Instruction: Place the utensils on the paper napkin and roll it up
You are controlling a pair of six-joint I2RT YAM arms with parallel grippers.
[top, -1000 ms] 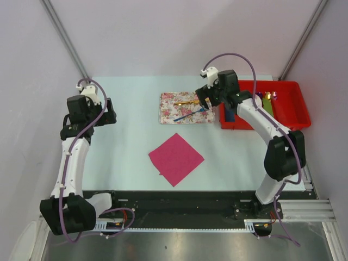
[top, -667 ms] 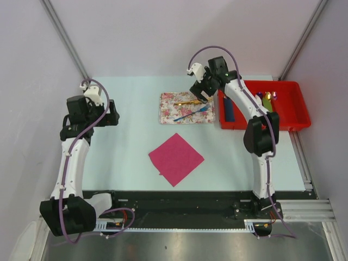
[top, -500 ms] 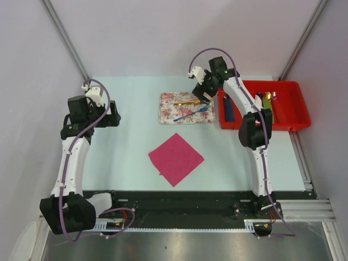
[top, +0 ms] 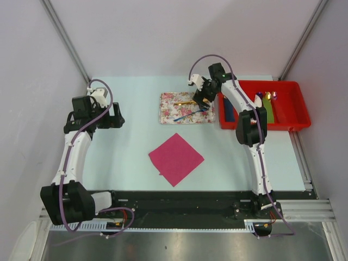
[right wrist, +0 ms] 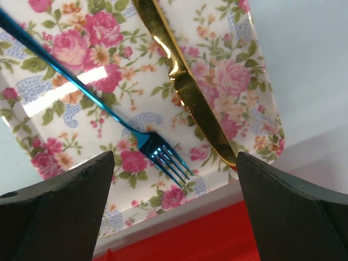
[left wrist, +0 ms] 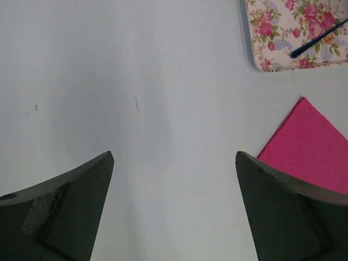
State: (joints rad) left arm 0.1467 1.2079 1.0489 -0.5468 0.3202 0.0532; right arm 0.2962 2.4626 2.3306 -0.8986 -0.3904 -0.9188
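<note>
Magenta paper napkin [top: 176, 159] lies flat on the pale desk [top: 125, 157], turned corner-on like a diamond, on the near side of the floral tray [top: 171, 111] and apart from it. Both utensils rest on that tray. The gold knife [top: 185, 102] lies along its far part, and the teal fork [top: 190, 113] slants across nearer. The two do not touch.

The right arm rises from its base to a high elbow, then reaches far and left, with the wrist bent down over the tray's far right corner, beside the red bin [top: 293, 103]. The right fingers [top: 203, 101] are spread wide and grip nothing. In the wrist view the fork's tines and the knife's shiny blade tip show between them, with neither one touched.

The left arm leans up and far along the desk's left side, its forearm turned to the right. The left fingers [top: 116, 122] also stand wide apart with nothing in them, above bare desk. One napkin corner and the tray's near left corner lie ahead to the right.
</note>
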